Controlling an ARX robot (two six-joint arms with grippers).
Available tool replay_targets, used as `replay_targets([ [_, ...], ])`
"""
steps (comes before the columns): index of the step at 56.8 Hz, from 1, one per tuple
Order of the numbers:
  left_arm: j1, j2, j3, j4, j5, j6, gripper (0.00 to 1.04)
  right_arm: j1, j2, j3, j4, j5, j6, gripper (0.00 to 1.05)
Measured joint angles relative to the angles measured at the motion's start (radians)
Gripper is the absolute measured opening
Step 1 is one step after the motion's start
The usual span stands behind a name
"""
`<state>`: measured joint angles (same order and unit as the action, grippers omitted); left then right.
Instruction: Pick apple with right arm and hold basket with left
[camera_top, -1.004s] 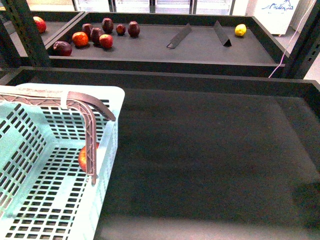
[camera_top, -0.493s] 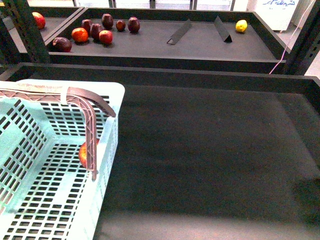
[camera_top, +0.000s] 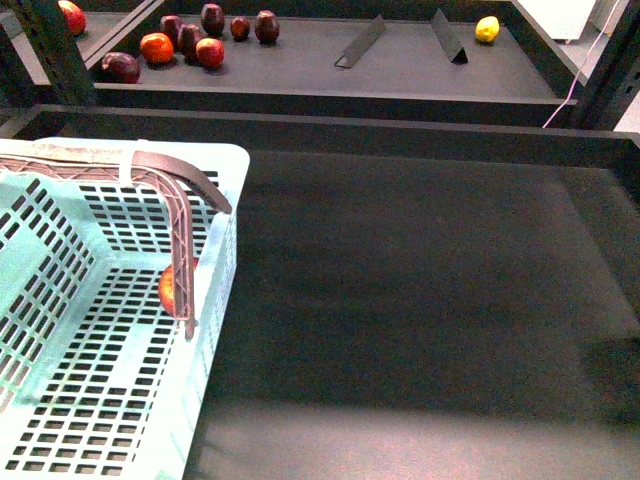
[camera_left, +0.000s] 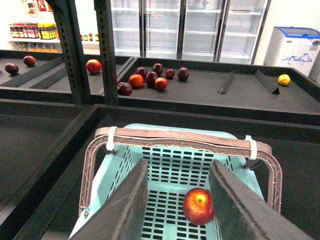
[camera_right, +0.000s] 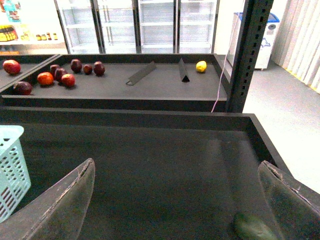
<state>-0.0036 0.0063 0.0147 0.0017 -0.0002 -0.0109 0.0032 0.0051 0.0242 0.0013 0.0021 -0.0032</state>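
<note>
Apple (camera_left: 198, 206) lies on the slotted floor of the basket (camera_left: 175, 136), red with a yellow patch around its stem dimple, close to the wall on my right side. From my left wrist I see it framed between the two dark fingers (camera_left: 126, 207) of my left claw (camera_left: 176, 200), which stand spread apart above the basket's interior with nothing pinched between them. One mauve-brown handle (camera_left: 180, 137) arches across the basket beyond the fingers, with pale clips near its two ends.

From my front view the apple (camera_top: 168, 290) shows only as a red-orange sliver behind the upright part of the handle (camera_top: 180, 215), low against the basket's right wall. The basket (camera_top: 215, 300) sits at the left of the near dark worktop (camera_top: 420, 290), whose surface stretches away to the right.

My right claw (camera_right: 175, 200) is spread wide over that same worktop, well apart from the basket; its fingers (camera_right: 62, 205) hold nothing. A greenish object (camera_right: 254, 227), too blurred to identify, lies near the right finger on the dark surface.

Beyond the near worktop is a farther dark shelf (camera_top: 300, 70). On its left part rests a cluster of maroon fruits (camera_top: 190, 35) mixed with a few red ones, and near its right end a small yellow lemon (camera_top: 487, 29). Two dark dividers (camera_top: 360, 42) lie between them. Glass-door coolers (camera_left: 185, 25) stand behind the shelf.
</note>
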Motion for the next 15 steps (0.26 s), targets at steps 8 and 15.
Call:
replay_targets([
  [8, 0.0, 0.0, 0.0, 0.0, 0.0, 0.0, 0.66, 0.0, 0.0, 0.0, 0.0, 0.0, 0.0, 0.96],
  [15, 0.0, 0.0, 0.0, 0.0, 0.0, 0.0, 0.88, 0.0, 0.0, 0.0, 0.0, 0.0, 0.0, 0.96],
])
